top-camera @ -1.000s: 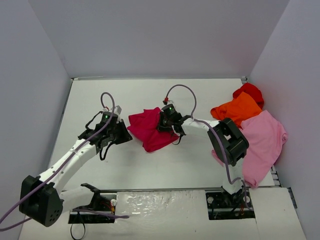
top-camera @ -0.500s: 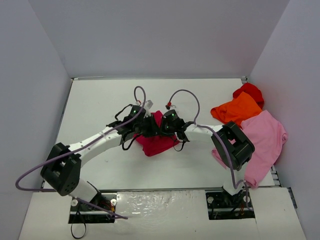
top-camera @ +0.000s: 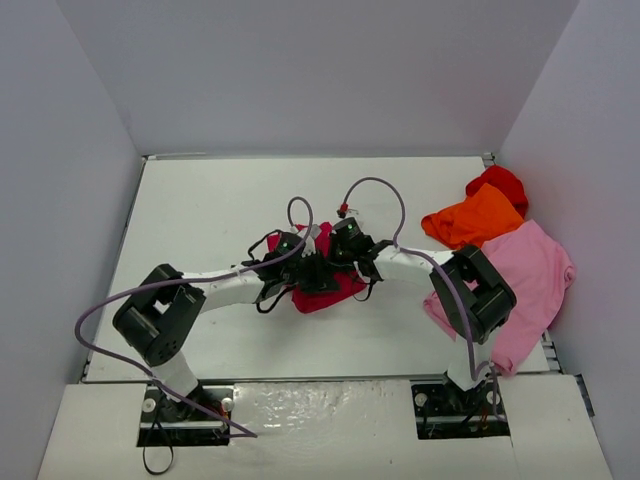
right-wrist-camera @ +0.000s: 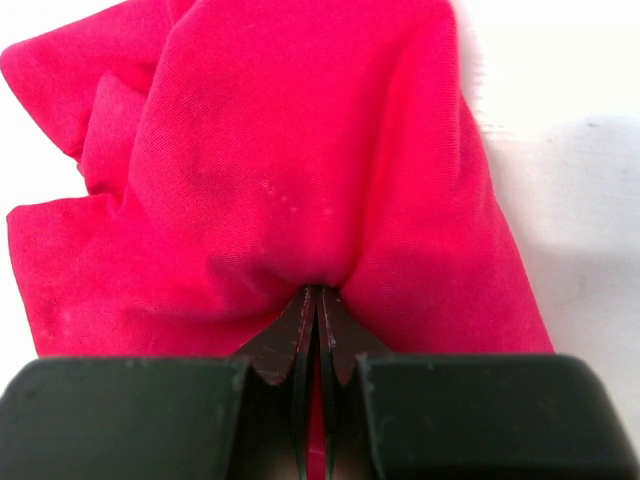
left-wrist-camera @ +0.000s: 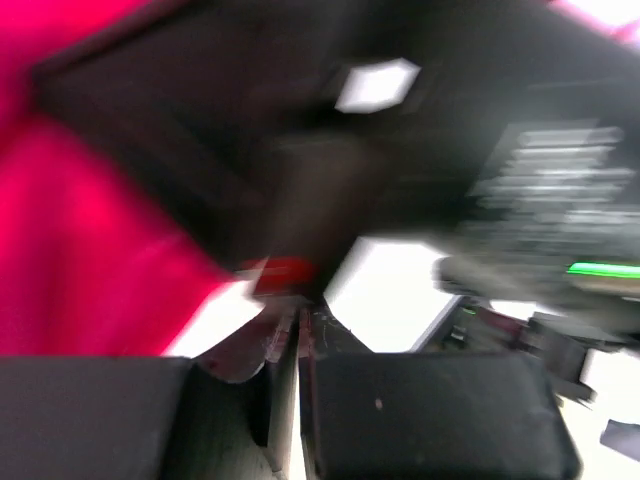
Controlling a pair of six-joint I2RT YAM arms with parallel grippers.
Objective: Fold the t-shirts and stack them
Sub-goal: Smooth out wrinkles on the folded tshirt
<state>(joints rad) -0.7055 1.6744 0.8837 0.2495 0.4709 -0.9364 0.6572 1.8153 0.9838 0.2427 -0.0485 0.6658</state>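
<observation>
Centrally on the white counter [top-camera: 220,200] lies the crimson-magenta t-shirt [top-camera: 335,290], bunched into a small rumpled heap and largely covered, in the top view, by the two wrists meeting over it. Only its 5 o'clock edge and a scrap at its 10 o'clock side show clearly there. In the right wrist view the same shirt [right-wrist-camera: 280,180] fills most of the picture, puckered into folds that run down to one pinched spot.

At that spot the right fingers [right-wrist-camera: 316,300] are pressed together on a tuck of the crimson-magenta cloth, with fabric bulging on both sides of the tips. From above, the right fingers [top-camera: 338,266] sit at the heap's 1 o'clock side, the arm coming in from 4 o'clock.

Opposite them, the left fingers [top-camera: 314,272] reach in from 8 o'clock and sit just beside the right ones over the heap. In the left wrist view the left fingers [left-wrist-camera: 300,335] are closed tip to tip, but the picture is smeared; magenta cloth [left-wrist-camera: 90,240] fills its 9 o'clock side, and I cannot tell whether any of it is caught between the tips.

Well apart, toward 2 to 3 o'clock at the counter's edge, lie the other shirts: the orange t-shirt [top-camera: 478,217] overlaps the red t-shirt [top-camera: 500,185] beyond it, and the light pink t-shirt [top-camera: 530,275] is spread nearer, touching the orange one.
</observation>
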